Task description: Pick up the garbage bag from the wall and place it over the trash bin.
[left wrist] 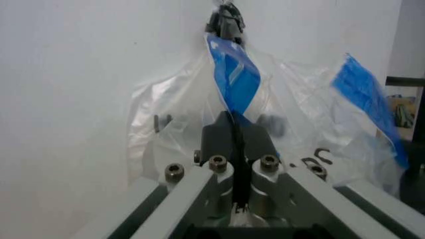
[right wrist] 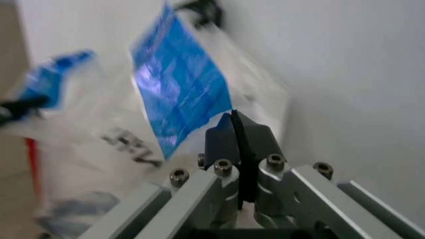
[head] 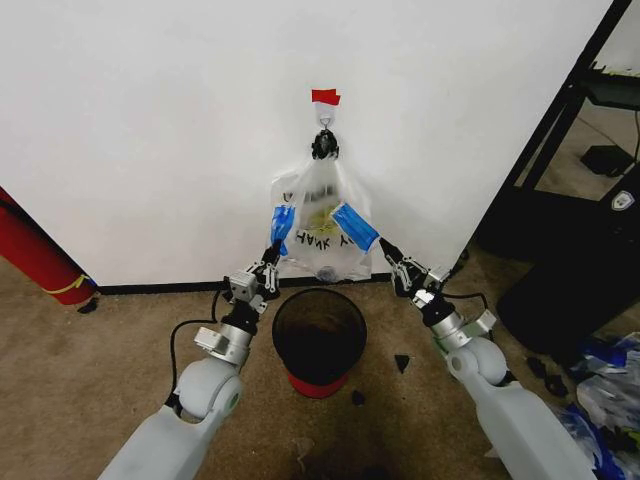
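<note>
The garbage bag (head: 322, 240), thin translucent plastic with black print and blue patches, hangs from a hook (head: 325, 120) on the white wall (head: 150, 120), under a strip of red tape (head: 325, 97). My left gripper (head: 273, 250) is shut on the bag's left blue patch (left wrist: 234, 82); in the left wrist view its jaws (left wrist: 230, 118) pinch the film. My right gripper (head: 386, 247) is shut on the right blue patch (right wrist: 179, 94), with the gripper (right wrist: 233, 117) closed on the patch's lower corner. The trash bin (head: 282, 322), black wire mesh with a red base, stands on the carpet directly below the bag, between my arms.
A red cylinder (head: 35, 250) leans against the wall at the far left. A black rack (head: 580, 210) stands at the right, with plastic clutter (head: 612, 392) on the floor beside it. Small dark scraps (head: 401, 362) lie on the carpet near the bin.
</note>
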